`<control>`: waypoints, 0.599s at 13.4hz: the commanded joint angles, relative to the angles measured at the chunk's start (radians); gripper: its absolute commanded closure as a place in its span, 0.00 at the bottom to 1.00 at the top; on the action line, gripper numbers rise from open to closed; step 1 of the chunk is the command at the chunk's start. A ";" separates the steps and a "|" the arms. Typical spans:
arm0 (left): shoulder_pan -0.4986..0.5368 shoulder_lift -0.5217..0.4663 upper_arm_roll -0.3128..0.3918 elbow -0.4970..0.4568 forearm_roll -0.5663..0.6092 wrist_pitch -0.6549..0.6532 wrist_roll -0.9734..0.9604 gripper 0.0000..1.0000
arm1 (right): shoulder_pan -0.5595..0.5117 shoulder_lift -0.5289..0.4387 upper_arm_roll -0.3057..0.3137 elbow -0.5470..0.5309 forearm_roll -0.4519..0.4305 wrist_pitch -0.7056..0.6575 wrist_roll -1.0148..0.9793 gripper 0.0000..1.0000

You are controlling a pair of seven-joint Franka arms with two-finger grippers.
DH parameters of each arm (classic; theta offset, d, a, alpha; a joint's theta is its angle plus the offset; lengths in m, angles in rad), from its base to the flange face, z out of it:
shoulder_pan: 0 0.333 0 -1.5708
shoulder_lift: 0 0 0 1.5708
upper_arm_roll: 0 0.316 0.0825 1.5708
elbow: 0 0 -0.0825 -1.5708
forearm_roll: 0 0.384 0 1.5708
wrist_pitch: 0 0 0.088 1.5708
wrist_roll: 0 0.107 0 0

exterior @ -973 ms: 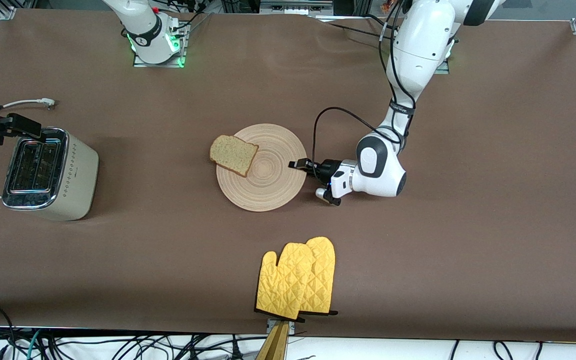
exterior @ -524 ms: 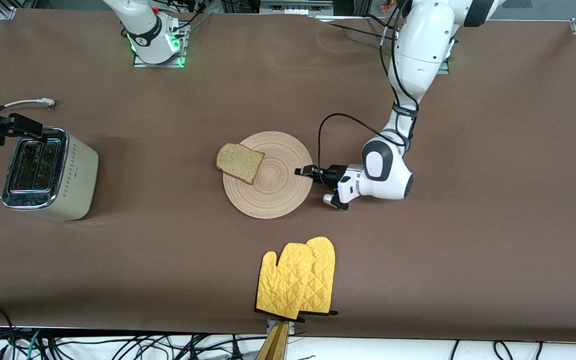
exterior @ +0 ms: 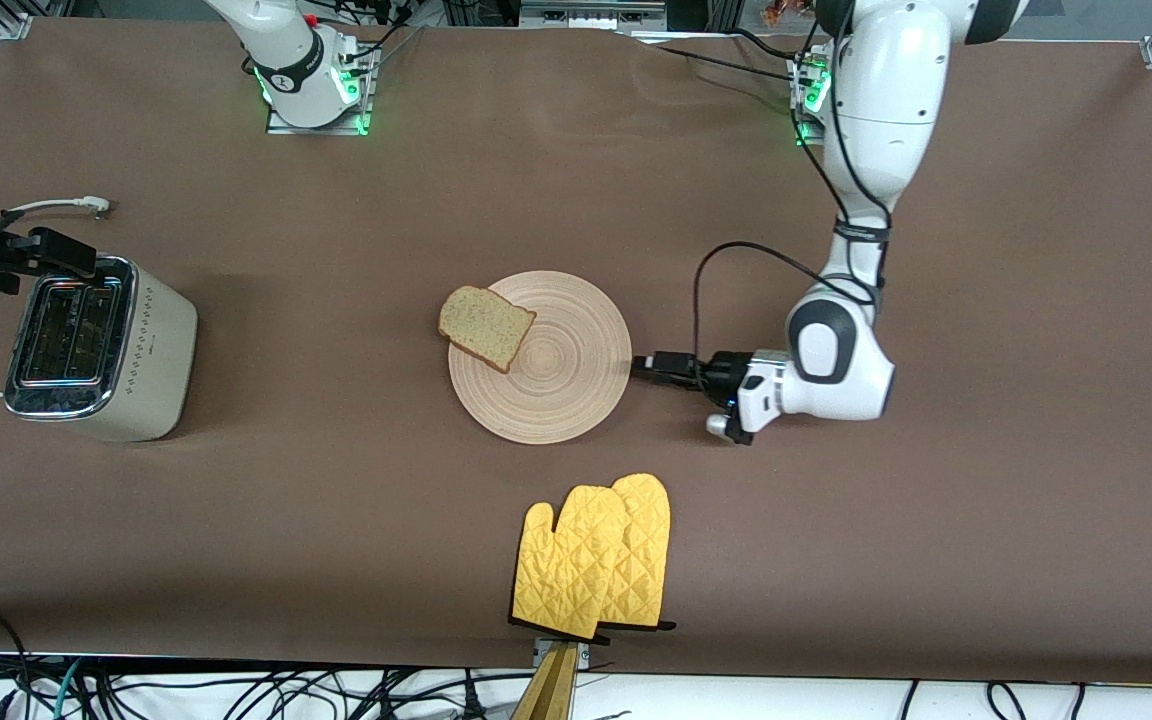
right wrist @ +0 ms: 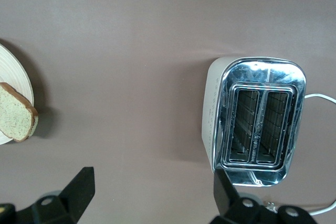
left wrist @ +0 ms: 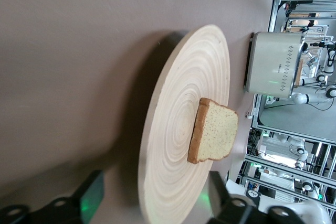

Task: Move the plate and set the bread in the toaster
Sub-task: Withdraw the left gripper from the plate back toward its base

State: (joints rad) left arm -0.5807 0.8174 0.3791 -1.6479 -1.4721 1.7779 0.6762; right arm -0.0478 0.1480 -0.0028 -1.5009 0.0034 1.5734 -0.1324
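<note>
The plate (exterior: 561,385) lies mid-table with the bread (exterior: 487,326) on its rim toward the right arm's end, overhanging the edge. My left gripper (exterior: 644,365) is open and low at the table, just off the plate's rim toward the left arm's end. In the left wrist view its open gripper (left wrist: 156,182) faces the plate (left wrist: 178,108), the bread (left wrist: 215,137) and the toaster (left wrist: 273,64). The toaster (exterior: 96,345) stands at the right arm's end. My right gripper (exterior: 41,252) hovers open and empty over it. The right wrist view shows that gripper (right wrist: 152,177), the toaster's slots (right wrist: 257,124), the bread (right wrist: 16,119) and the plate's rim (right wrist: 13,72).
A pair of yellow oven mitts (exterior: 596,560) lies near the table's front edge, nearer to the front camera than the plate. The toaster's white cord (exterior: 56,207) trails at the right arm's end.
The plate with the bread slid a little nearer the front camera and toward the left arm's end. The left gripper then came off the rim and drew back toward the left arm's end.
</note>
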 commanded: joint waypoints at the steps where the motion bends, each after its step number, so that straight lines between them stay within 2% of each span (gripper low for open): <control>1: 0.076 -0.096 -0.005 -0.029 0.120 -0.029 0.010 0.00 | 0.000 0.005 -0.002 0.021 0.012 -0.004 0.007 0.00; 6: 0.200 -0.300 -0.014 -0.041 0.490 -0.049 -0.070 0.00 | -0.001 0.005 -0.002 0.021 0.012 -0.004 0.007 0.00; 8: 0.209 -0.387 -0.014 -0.041 0.699 -0.040 -0.092 0.00 | 0.000 0.005 -0.002 0.021 0.012 -0.004 0.007 0.00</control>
State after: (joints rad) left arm -0.3778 0.5330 0.3809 -1.6494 -0.9186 1.7266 0.6130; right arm -0.0480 0.1480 -0.0034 -1.4995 0.0034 1.5739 -0.1324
